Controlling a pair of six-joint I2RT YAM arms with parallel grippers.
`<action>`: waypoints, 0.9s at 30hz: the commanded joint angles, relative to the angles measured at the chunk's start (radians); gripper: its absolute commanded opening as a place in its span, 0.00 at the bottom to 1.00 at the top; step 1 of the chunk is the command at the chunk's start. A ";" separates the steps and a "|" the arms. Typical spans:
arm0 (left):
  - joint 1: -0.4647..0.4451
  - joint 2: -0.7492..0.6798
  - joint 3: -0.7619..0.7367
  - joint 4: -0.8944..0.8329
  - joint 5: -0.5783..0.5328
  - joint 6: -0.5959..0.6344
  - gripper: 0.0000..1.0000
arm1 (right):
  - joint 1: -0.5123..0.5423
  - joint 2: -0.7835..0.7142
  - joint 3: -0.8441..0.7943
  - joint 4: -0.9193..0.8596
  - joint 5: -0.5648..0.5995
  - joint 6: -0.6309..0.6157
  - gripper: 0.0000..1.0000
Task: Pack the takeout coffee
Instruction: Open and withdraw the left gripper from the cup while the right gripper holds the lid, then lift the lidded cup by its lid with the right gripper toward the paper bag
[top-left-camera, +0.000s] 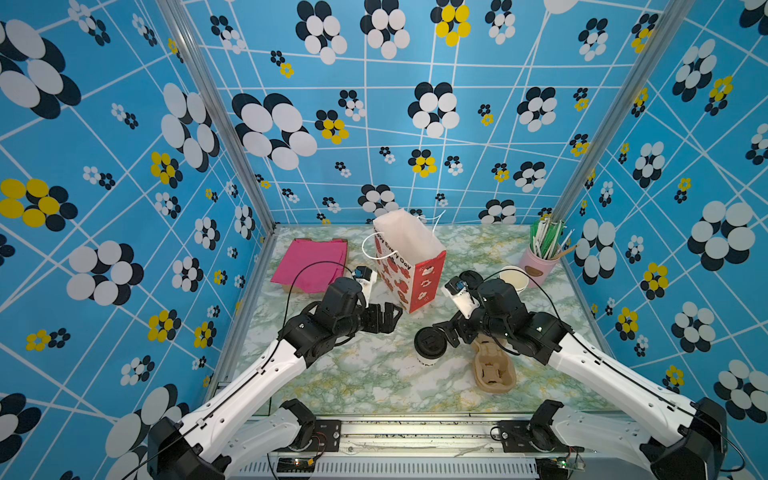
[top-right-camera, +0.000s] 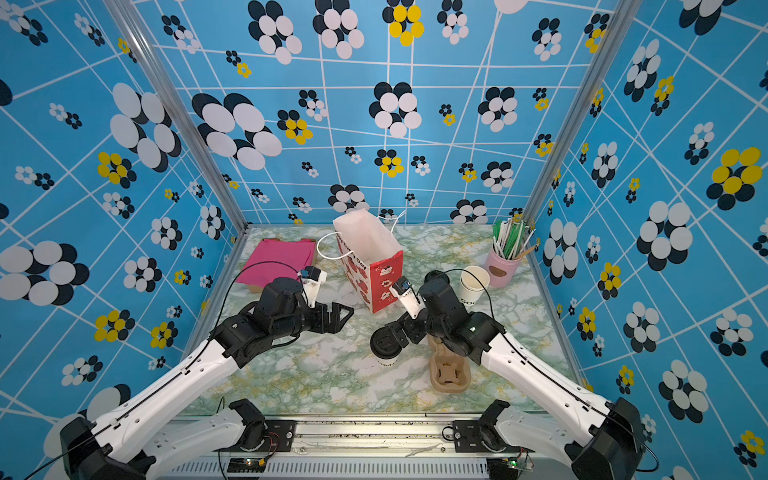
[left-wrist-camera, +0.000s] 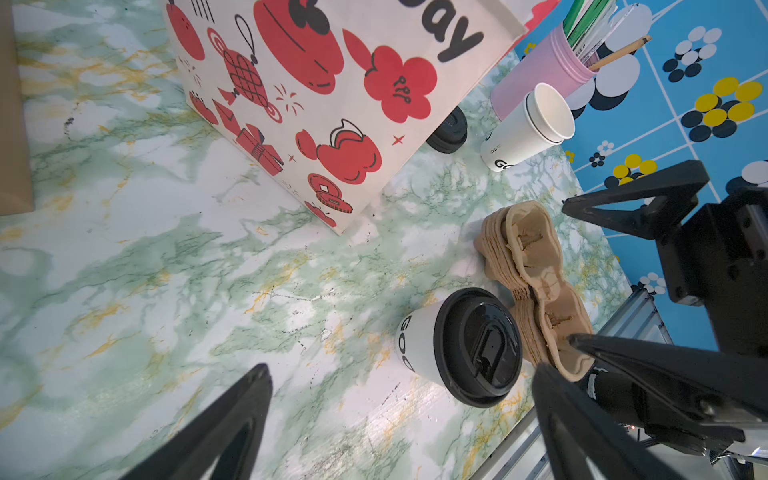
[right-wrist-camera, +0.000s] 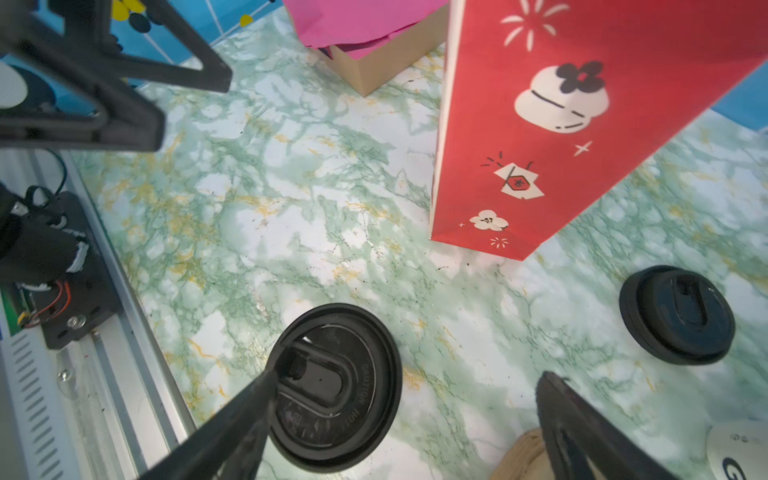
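The takeout coffee (top-left-camera: 430, 347) (top-right-camera: 386, 347), a white cup with black lettering and a black sip lid, stands upright on the marble table. It also shows in the left wrist view (left-wrist-camera: 461, 345) and from above in the right wrist view (right-wrist-camera: 336, 386). My right gripper (top-left-camera: 444, 334) (top-right-camera: 401, 334) (right-wrist-camera: 409, 376) is open right beside the cup. One finger crosses the lid's rim, and the cup is not between the fingers. My left gripper (top-left-camera: 390, 318) (top-right-camera: 340, 316) (left-wrist-camera: 401, 370) is open and empty, left of the red-and-white paper bag (top-left-camera: 409, 266) (top-right-camera: 370, 266) (left-wrist-camera: 332, 104) (right-wrist-camera: 561, 124), which stands open.
A brown pulp cup carrier (top-left-camera: 494, 370) (left-wrist-camera: 536, 270) lies under my right arm. Lidless white cups (top-left-camera: 515, 278) (left-wrist-camera: 532, 129), loose black lids (right-wrist-camera: 677, 316) and a pink straw holder (top-left-camera: 540, 262) stand at the back right. Pink paper on a brown box (top-left-camera: 311, 266) lies at the back left.
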 joint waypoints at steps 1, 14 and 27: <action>0.011 -0.003 -0.027 0.030 0.014 0.010 0.99 | -0.003 0.047 0.089 -0.106 0.042 0.154 0.99; 0.024 -0.007 -0.059 0.048 -0.021 -0.006 0.99 | 0.166 0.228 0.266 -0.367 0.140 0.305 0.90; 0.039 0.010 -0.069 0.058 -0.004 -0.013 0.99 | 0.222 0.330 0.305 -0.412 0.127 0.348 0.91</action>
